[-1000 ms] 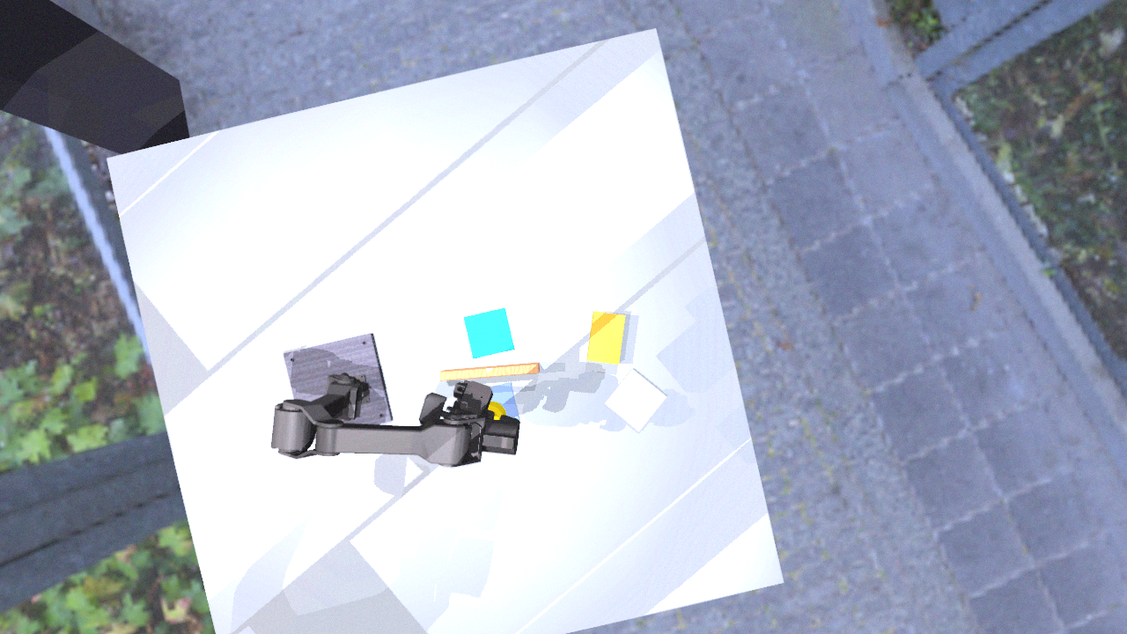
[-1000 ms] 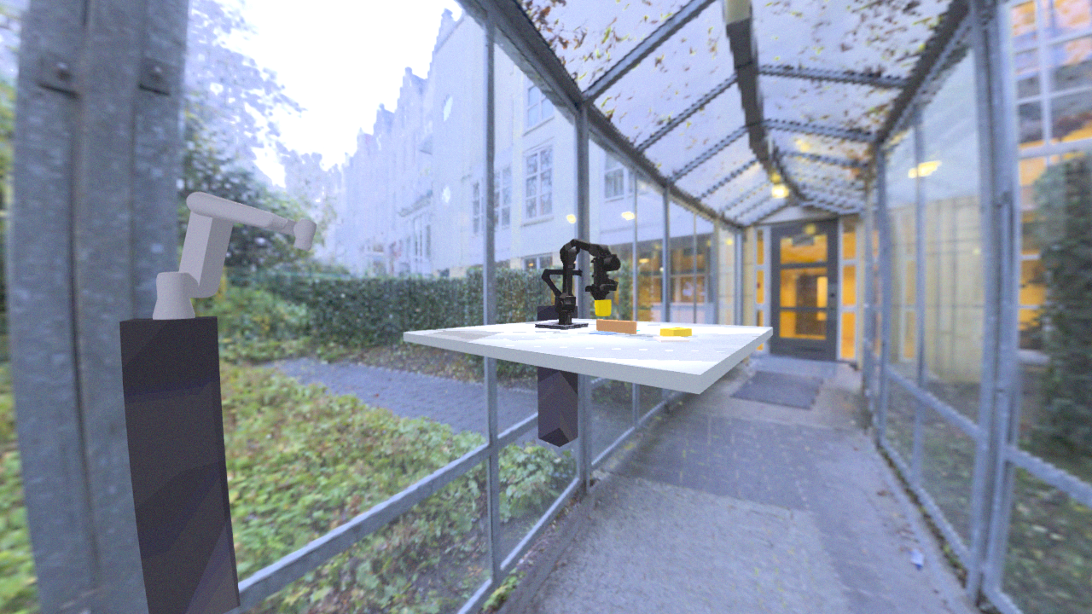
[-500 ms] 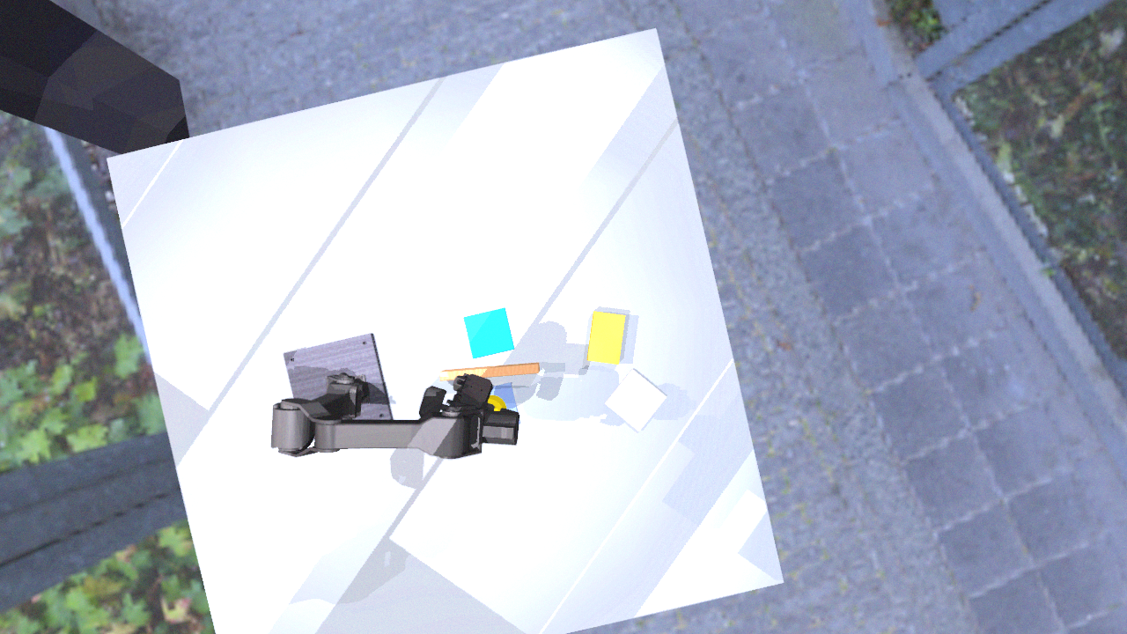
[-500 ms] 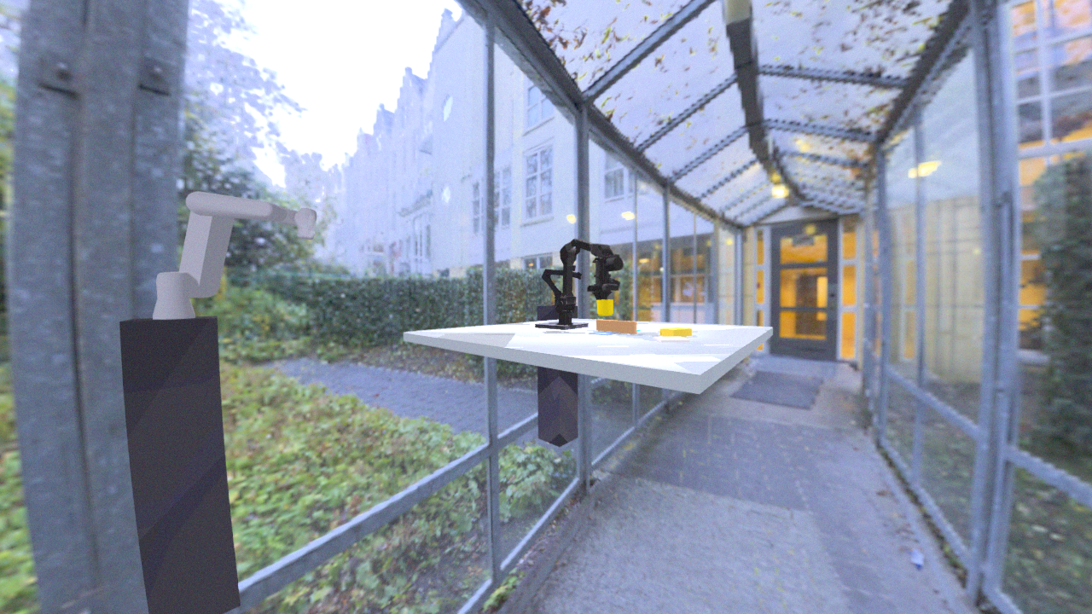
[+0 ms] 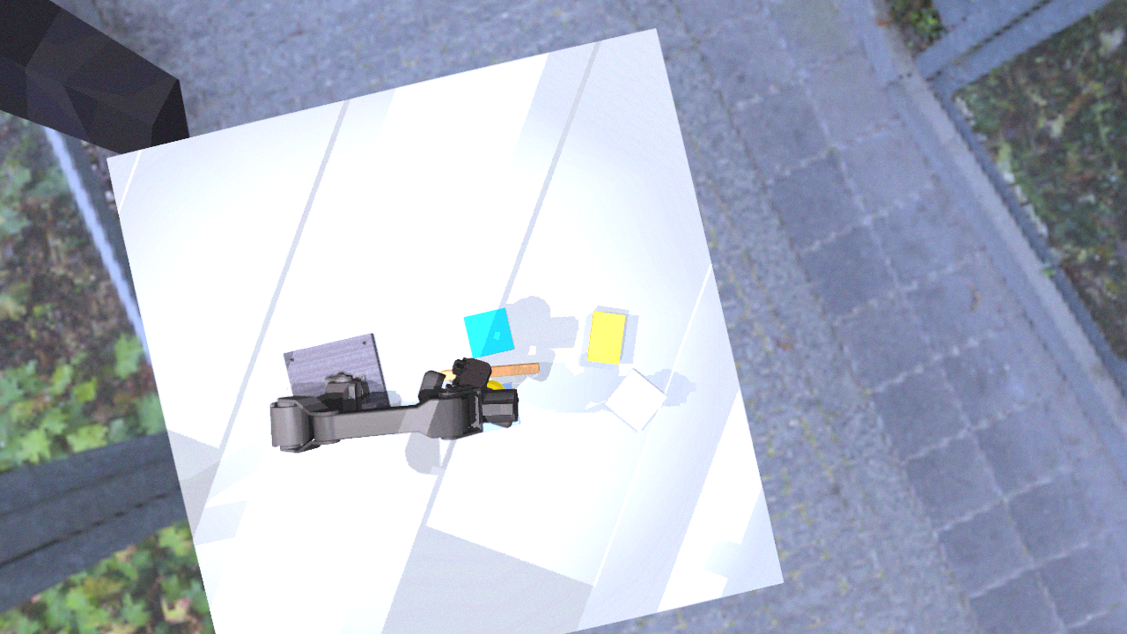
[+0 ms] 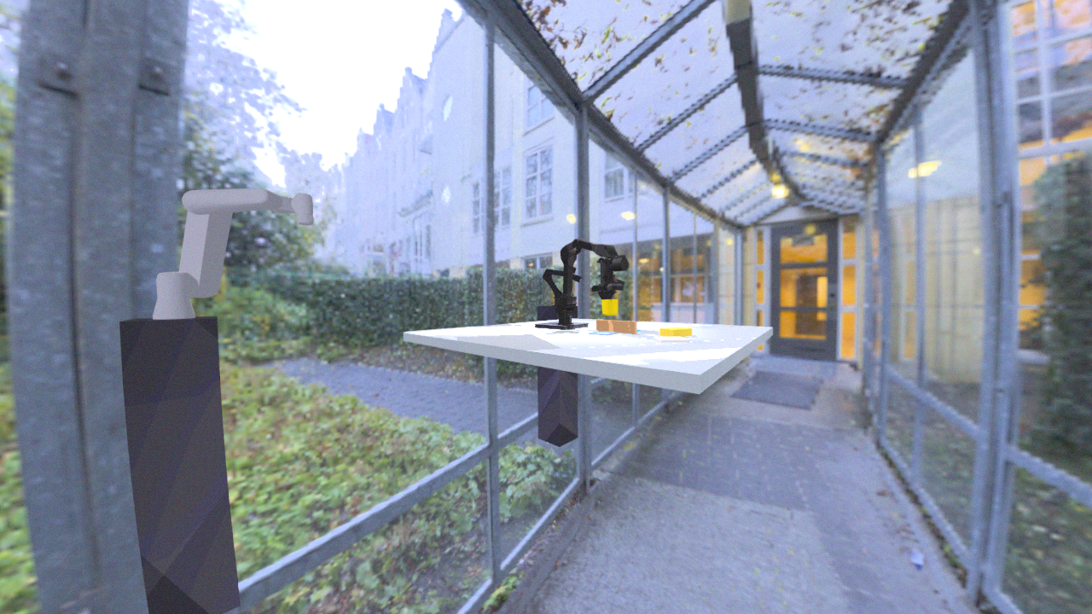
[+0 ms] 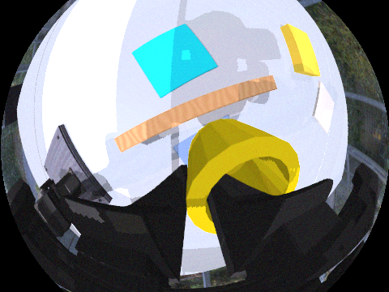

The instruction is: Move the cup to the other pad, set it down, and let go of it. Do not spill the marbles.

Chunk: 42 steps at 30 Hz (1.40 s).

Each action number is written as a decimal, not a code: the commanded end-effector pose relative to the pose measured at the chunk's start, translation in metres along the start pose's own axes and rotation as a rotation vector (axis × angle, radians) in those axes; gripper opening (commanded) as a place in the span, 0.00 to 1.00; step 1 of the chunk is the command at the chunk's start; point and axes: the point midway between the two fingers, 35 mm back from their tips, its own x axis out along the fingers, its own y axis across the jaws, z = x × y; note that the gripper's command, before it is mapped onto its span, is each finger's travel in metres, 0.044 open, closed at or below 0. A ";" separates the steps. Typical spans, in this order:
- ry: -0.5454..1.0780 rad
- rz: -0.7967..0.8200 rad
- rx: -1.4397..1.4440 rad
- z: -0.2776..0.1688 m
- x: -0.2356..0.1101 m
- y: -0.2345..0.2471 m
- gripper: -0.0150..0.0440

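The gripper is clamped on the yellow cup, held above the table. A wooden bar lies between it and the cyan pad.

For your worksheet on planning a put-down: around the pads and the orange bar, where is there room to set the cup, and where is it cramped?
The gripper holds the yellow cup above the table. The cyan pad beyond the orange bar looks bare on top. Cramped: the strip between the bar, the yellow block and the white block.
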 end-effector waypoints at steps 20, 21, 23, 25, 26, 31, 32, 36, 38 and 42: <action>-0.003 0.006 0.002 0.044 -0.001 0.018 0.25; -0.003 0.006 0.002 0.046 -0.001 0.019 0.25; -0.004 0.006 0.002 0.050 -0.002 0.021 0.25; -0.004 0.006 0.002 0.054 -0.002 0.022 0.25; -0.004 0.006 0.002 0.056 -0.002 0.023 0.25; -0.005 0.007 0.002 0.065 -0.002 0.027 0.25; -0.005 0.007 0.002 0.067 -0.002 0.028 0.25; -0.006 0.007 0.002 0.075 -0.003 0.031 0.25; -0.006 0.007 0.002 0.078 -0.003 0.033 0.25; -0.007 0.007 0.002 0.087 -0.003 0.037 0.25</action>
